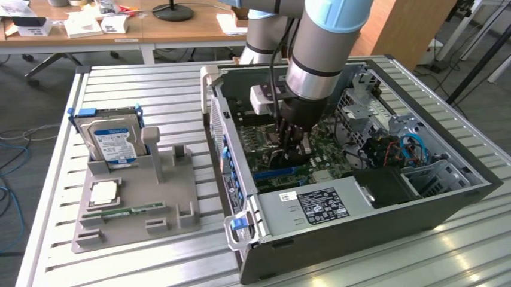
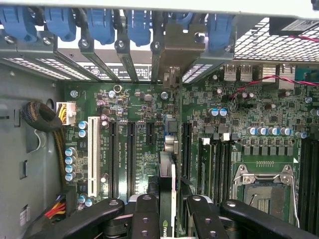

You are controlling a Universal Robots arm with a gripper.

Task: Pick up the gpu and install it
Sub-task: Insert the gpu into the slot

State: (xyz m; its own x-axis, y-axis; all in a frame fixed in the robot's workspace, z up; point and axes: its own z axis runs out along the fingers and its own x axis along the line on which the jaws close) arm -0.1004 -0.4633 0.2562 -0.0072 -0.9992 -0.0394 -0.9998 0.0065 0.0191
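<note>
gpu is inside the open PC case, held edge-on and upright over the motherboard, in line with the black expansion slots (can't tell if its edge is in a slot or just above one). Its silver bracket end reaches the case's rear slot row, among the blue retention clips.

Jaws are clamped on the gpu, with black fingers against both of its faces.

On the board, a white slot lies to one side of the card. The memory slots and the CPU socket lie to the other.

In the exterior view the arm comes straight down into the case, near the labelled power supply.

On the exterior view's left, well apart from the case, a gray holder tray sits on the slatted counter. It carries the hard drive standing upright, plus a CPU chip and a green memory stick lying flat.
</note>
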